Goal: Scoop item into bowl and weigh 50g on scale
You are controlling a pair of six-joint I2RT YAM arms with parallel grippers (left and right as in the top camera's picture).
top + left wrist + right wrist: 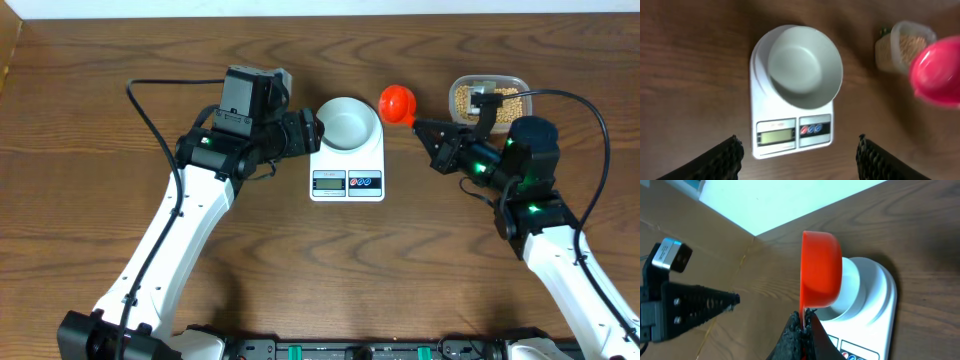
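Gripping red scoop: right gripper, beside bowl rim | left gripper wide, empty

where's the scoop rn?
Overhead view: the red scoop is pinched by its handle in the right gripper, between the white bowl on the scale and the bean container, nearer the bowl.

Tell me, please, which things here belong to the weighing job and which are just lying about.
In the job: bowl, on the scale; red scoop, in the shut right gripper; beans, in the clear container.
Just there: wooden table; black cable by the right arm.
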